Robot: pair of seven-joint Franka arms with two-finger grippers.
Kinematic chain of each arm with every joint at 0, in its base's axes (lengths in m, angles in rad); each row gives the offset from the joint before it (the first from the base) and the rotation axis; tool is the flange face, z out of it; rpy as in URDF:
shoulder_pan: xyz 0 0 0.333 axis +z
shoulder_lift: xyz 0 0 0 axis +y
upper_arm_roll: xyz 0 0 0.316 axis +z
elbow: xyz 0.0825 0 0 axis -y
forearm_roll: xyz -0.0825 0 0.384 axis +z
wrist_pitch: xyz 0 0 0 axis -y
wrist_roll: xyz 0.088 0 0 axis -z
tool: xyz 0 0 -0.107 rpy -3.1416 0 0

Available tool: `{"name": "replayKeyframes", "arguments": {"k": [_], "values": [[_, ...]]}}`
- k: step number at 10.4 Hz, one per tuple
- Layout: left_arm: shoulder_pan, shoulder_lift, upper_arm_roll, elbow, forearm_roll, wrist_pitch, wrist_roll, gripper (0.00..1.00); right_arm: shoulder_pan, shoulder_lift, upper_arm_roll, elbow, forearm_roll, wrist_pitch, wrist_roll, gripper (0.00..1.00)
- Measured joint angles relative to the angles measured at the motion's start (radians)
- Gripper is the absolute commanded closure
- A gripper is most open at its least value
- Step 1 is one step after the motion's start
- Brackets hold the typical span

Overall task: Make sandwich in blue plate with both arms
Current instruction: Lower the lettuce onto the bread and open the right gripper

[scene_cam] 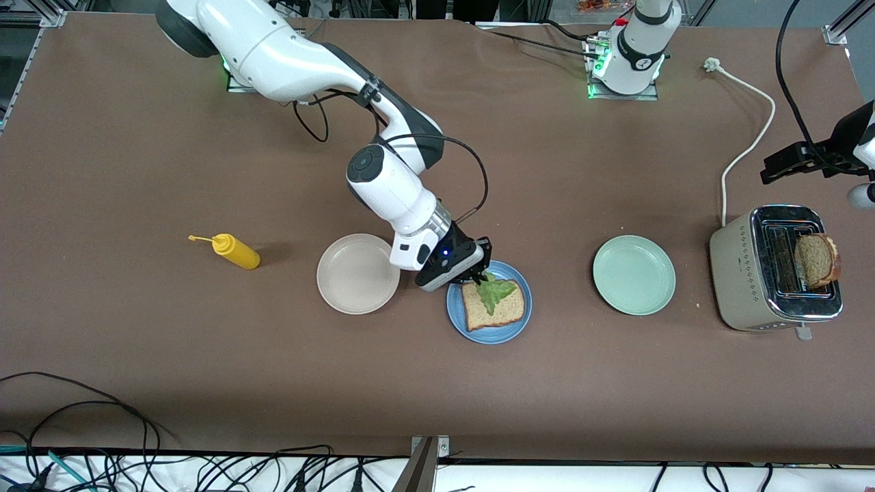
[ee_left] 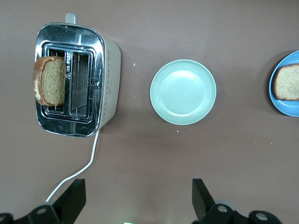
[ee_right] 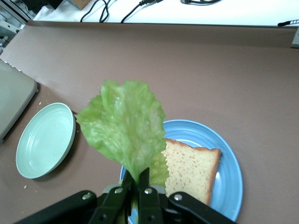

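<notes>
Lower right gripper [scene_cam: 480, 276], pinched on lettuce [ee_right: 125, 133], until leaf lies flat on bread [scene_cam: 493, 305] below in plate [scene_cam: 456, 322], then release; left gripper [ee_left: 135, 198] waiting spread near toaster [ee_left: 74, 79].

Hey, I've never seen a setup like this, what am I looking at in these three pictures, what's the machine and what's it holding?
These are two white robot arms at a brown table, each ending in a two-finger hand. One picture looks down from a high camera facing the robots; the other two come from cameras on each arm's wrist.

The right hand is over the blue plate, shut on a lettuce leaf that hangs above the bread slice lying on that plate. The left hand waits with its fingers open, above the table by the toaster, which has a second bread slice sticking out of a slot.

Also on the table: a mint-green plate between the blue plate and the toaster, a beige plate beside the blue one, and a yellow squeeze bottle toward the right arm's end.
</notes>
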Motion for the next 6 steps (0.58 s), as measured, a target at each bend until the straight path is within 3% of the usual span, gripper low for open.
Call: {"name": "replayKeyframes", "arguments": {"k": [2, 6], "values": [[0.001, 0.000, 0.000, 0.000, 0.000, 0.000, 0.000, 0.00, 0.016, 0.050, -0.007, 0.003, -0.001, 0.080, 0.000, 1.00], [0.001, 0.001, 0.000, 0.000, 0.000, 0.000, 0.000, 0.00, 0.078, 0.116, -0.087, 0.005, -0.002, 0.204, 0.000, 1.00]]}}
